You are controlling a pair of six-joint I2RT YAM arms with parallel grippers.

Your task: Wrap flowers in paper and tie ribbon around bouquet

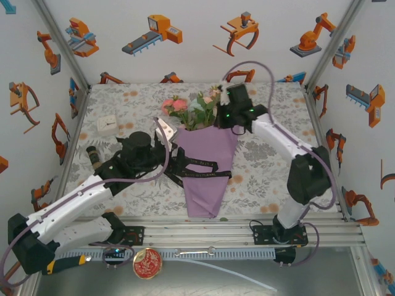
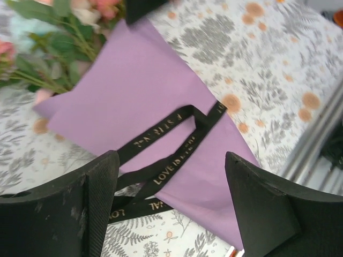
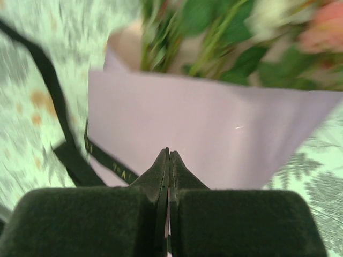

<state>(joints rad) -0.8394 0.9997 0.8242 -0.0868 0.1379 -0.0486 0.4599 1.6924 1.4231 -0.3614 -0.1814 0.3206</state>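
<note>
The bouquet lies mid-table as a lilac paper (image 1: pixel 207 176) cone, narrow end toward the arms. Pink and cream flowers (image 1: pixel 188 108) spill from its far, wide end. The black ribbon (image 1: pixel 197 168) with gold lettering crosses the cone in loose loops. My left gripper (image 1: pixel 165 134) hovers open at the cone's upper left corner. In the left wrist view, the left gripper (image 2: pixel 171 198) frames the ribbon (image 2: pixel 177 155) and paper (image 2: pixel 144 91) with nothing between its fingers. My right gripper (image 1: pixel 229 120) is shut by the cone's upper right edge. In its wrist view, the right gripper (image 3: pixel 168 156) holds nothing visible over the paper (image 3: pixel 214 134), below the flowers (image 3: pixel 225 37).
A white switch box (image 1: pixel 108 125) sits at the back left of the flower-print cloth. An aluminium rail (image 1: pixel 203 225) runs along the front edge. A round red-and-gold tin (image 1: pixel 147 264) and a yellow-handled tool (image 1: pixel 65 262) lie below it.
</note>
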